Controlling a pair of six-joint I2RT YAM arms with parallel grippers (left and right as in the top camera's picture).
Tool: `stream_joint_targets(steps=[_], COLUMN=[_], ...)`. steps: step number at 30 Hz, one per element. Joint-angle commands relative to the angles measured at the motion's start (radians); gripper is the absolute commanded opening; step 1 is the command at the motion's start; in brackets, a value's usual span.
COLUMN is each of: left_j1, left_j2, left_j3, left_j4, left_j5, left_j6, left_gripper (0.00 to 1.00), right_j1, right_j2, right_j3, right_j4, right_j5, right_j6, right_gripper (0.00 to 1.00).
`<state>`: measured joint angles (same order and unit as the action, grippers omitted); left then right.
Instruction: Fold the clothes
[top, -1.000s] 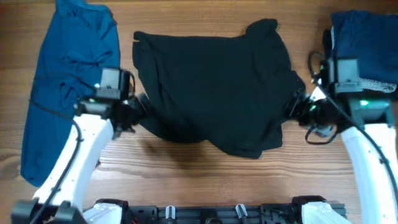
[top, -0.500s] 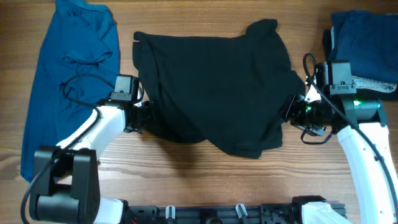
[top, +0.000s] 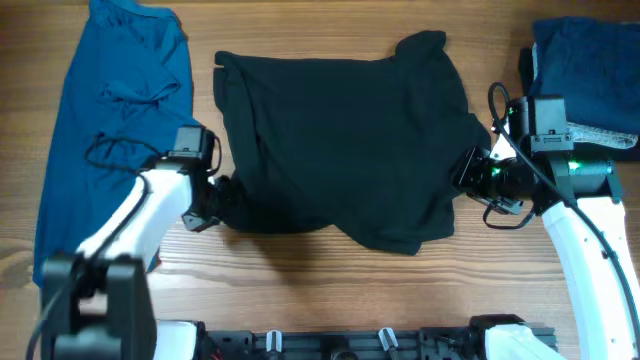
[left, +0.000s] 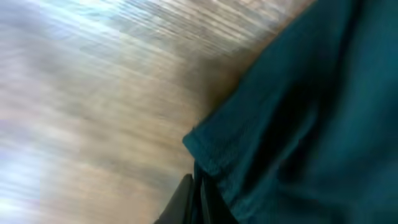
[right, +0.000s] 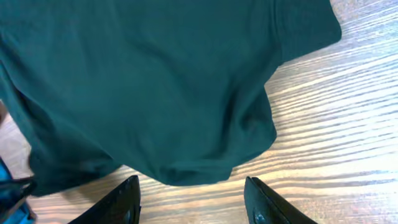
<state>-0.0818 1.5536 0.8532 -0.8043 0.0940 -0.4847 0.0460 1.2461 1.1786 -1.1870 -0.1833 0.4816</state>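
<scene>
Black garment (top: 340, 140) is lying rumpled mid-way across the wooden table (top: 300, 285), its left hem being pinched by the fully closed left gripper (top: 220, 192). Nothing is being gripped by the half-open right gripper (top: 462, 168) at the right edge. Bunching is being risked if one side alone gets pulled.

One black garment (top: 340, 140), one blue T-shirt (top: 110, 100), one folded stack (top: 590, 70)

A wooden table (top: 300, 285) with warm brown horizontal grain fills the view, evenly lit.

Matt cloth garment (top: 340, 140) — wood-grain table (top: 300, 275)
</scene>
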Motion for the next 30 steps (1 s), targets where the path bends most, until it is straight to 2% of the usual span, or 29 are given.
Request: stream_joint_targets(steps=[1,2,7,15,18,23,30], left_j1=[0.018,0.026,0.028,0.028,0.028,0.028,0.028], left_j2=[-0.236,-0.328,-0.488,-0.454,-0.445,-0.444,-0.444], left_j3=[0.059,0.059,0.059,0.059,0.059,0.059,0.059], left_j4=[-0.05,-0.061,-0.063,-0.007,0.0,0.004,0.004], left_j5=[-0.047,-0.055,-0.123,-0.166,-0.166,-0.167,-0.167], left_j6=[-0.052,-0.056,-0.082,-0.082,-0.082,-0.082,-0.082], left_gripper=[0.04,0.04,0.04,0.04,0.04,0.04,0.04], right_j1=[0.002,0.002,0.002,0.069,0.092,0.092,0.092], right_j2=[0.0,0.009,0.022,0.022,0.022,0.024,0.042], right_j3=[0.004,0.004,-0.031,-0.245,-0.322,-0.489,-0.613], right_j4=[-0.005,-0.027,-0.089,-0.068,0.008,0.264,0.512], right_j5=[-0.01,-0.01,-0.038,-0.091,-0.093,-0.106,-0.049], right_j6=[-0.007,-0.007,-0.007,0.032,0.097,0.226,0.288], right_gripper=[0.54,0.54,0.53,0.48,0.43,0.43,0.44])
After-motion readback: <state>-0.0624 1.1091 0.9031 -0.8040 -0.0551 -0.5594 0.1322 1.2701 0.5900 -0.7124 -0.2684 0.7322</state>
